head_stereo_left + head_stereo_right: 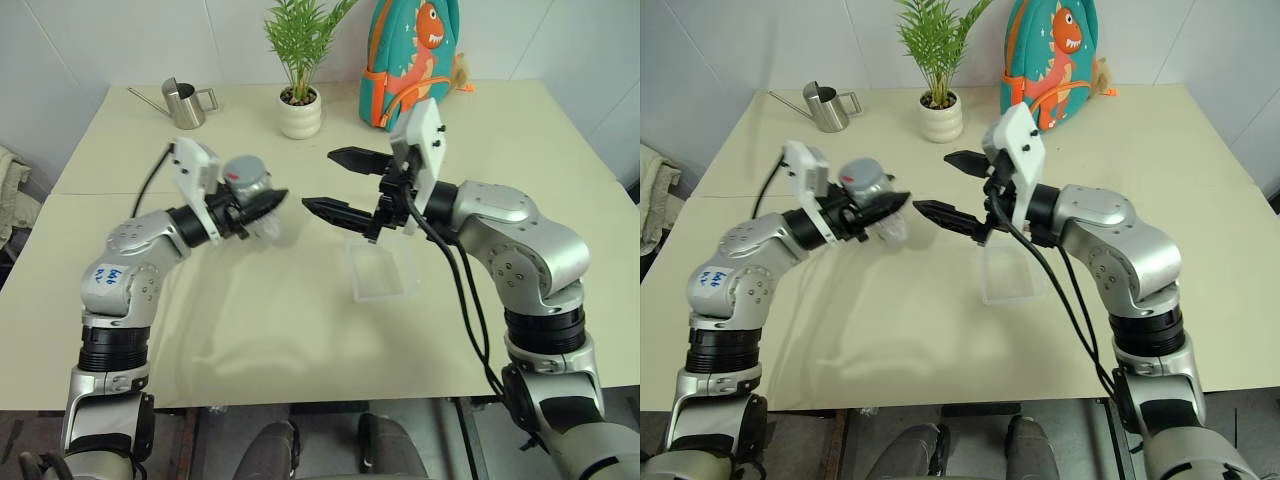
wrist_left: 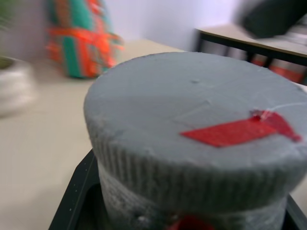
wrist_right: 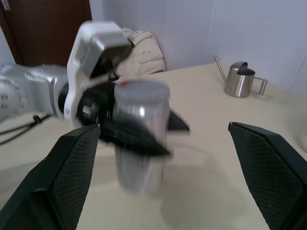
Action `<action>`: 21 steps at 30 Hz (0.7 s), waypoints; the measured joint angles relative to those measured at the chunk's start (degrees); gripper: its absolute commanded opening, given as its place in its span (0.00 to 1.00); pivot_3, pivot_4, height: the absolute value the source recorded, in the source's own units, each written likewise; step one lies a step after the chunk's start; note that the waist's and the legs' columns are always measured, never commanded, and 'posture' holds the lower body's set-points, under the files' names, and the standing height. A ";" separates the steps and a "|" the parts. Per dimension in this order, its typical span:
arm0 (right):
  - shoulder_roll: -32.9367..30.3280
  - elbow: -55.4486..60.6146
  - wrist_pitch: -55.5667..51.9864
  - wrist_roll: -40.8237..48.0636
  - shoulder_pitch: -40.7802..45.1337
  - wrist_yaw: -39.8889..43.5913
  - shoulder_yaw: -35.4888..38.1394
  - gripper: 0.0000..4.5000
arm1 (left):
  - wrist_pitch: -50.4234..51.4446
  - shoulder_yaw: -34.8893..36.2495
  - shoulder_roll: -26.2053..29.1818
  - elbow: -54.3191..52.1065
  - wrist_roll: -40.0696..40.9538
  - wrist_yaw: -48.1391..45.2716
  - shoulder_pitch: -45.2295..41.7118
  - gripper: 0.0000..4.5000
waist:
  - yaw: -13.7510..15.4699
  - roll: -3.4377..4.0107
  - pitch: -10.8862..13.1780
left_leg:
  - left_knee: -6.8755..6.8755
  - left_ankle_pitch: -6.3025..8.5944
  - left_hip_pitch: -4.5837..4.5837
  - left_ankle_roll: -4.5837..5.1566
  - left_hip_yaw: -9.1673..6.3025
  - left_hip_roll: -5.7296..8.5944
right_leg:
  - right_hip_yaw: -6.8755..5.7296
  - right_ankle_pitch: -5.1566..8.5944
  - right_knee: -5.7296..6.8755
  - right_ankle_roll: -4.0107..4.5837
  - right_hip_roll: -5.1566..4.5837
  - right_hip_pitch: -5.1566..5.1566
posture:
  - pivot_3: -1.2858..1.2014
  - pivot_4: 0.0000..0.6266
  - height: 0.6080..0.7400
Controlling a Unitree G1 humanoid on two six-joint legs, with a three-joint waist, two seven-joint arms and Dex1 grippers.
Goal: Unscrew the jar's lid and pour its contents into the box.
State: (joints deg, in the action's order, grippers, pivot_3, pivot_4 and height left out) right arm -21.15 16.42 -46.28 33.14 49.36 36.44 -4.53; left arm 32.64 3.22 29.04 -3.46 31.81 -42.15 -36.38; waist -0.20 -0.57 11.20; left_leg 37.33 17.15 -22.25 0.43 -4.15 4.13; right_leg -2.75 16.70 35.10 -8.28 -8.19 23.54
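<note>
L gripper [image 1: 262, 208] is clamped on the jar [image 1: 250, 190], holding it upright above the table [image 1: 300, 320], off the surface, left of centre. The lid [image 2: 192, 120] is on the jar, grey, flat-topped, w/ a strip of red tape across its top. R gripper [image 1: 335, 183] is level, pointing toward the jar, fingers spread wide, nothing between them, tips just short of the jar. The box [image 1: 380, 270] sits on the table below the R gripper, clear plastic. Contents can't be made out. At the far edge: watering can [image 1: 185, 103], potted plant [image 1: 300, 90], backpack [image 1: 415, 55].
</note>
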 measured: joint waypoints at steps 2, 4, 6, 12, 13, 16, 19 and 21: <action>1.89 -0.29 -0.38 -0.48 0.59 -1.54 -1.31 1.00 | -0.12 -1.96 -1.50 0.03 -0.04 -1.68 -1.36 0.46 | 0.02 0.00 0.00 | 0.00 -0.01 -0.01 -0.01 0.00 0.00 | -0.01 0.00 0.03 0.00 0.01 0.03 | 0.52 0.24 1.00; 2.90 -1.00 -0.41 -1.20 0.70 -2.63 -2.25 1.00 | -0.21 -2.69 -2.34 0.20 -0.17 -2.25 -2.26 0.46 | -0.02 0.00 0.00 | 0.01 -0.01 -0.01 -0.01 0.01 0.02 | 0.01 0.00 0.03 0.00 0.01 0.03 | 0.52 0.24 1.00; 3.29 -1.98 -0.40 -2.09 0.71 -3.42 -2.47 1.00 | -0.36 -3.21 -2.96 1.16 -0.60 -2.63 -3.11 0.46 | 0.01 0.00 0.00 | 0.01 -0.02 -0.01 0.01 0.02 0.03 | 0.02 0.00 0.03 0.00 0.00 0.02 | 0.52 0.24 1.00; 4.37 -3.37 -0.40 -2.99 0.78 -3.59 -3.56 1.00 | -0.82 -4.10 -3.85 2.29 -1.80 -3.45 -3.36 0.46 | -0.07 0.00 0.00 | 0.00 -0.04 -0.01 0.02 0.03 0.02 | 0.03 0.00 0.09 0.00 0.02 0.07 | 0.52 0.24 1.00; 4.41 -3.37 -0.40 -3.03 0.85 -3.62 -3.79 1.00 | -0.87 -4.14 -3.86 2.29 -1.92 -3.64 -3.36 0.46 | -0.06 0.00 0.00 | 0.00 -0.04 -0.01 0.02 0.03 0.02 | 0.04 0.00 0.09 0.00 0.02 0.07 | 0.52 0.24 1.00; 4.39 -3.38 -0.40 -3.45 0.90 -3.60 -3.99 0.92 | -0.91 -4.18 -3.88 2.29 -2.39 -3.78 -3.36 0.46 | -0.02 0.00 0.00 | 0.03 -0.04 -0.01 0.02 0.03 0.03 | 0.05 0.00 0.11 0.00 0.02 0.06 | 0.52 0.24 1.00; 4.26 -3.38 -0.39 -3.67 0.90 -3.28 -4.02 0.73 | -0.99 -4.18 -3.88 2.29 -2.81 -3.90 -3.36 0.46 | -0.01 0.00 0.00 | 0.04 -0.04 -0.01 0.02 0.03 0.03 | 0.05 0.00 0.14 0.00 0.02 0.07 | 0.52 0.24 1.00; 4.25 -3.34 -0.39 -3.51 0.89 -2.69 -4.13 0.58 | -1.25 -4.17 -3.87 2.29 -2.93 -3.96 -3.36 0.46 | -0.06 0.00 0.00 | 0.04 -0.04 -0.01 0.02 0.03 0.03 | 0.06 0.00 0.15 0.00 0.02 0.07 | 0.52 0.24 1.00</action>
State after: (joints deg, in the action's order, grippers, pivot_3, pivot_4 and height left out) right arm -16.90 13.08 -46.67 29.63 50.25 33.74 -8.65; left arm 31.40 -0.95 25.17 -1.16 28.88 -46.11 -39.74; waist -0.25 -0.57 11.20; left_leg 37.37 17.11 -22.27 0.46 -4.12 4.16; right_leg -2.70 16.70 35.25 -8.28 -8.17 23.61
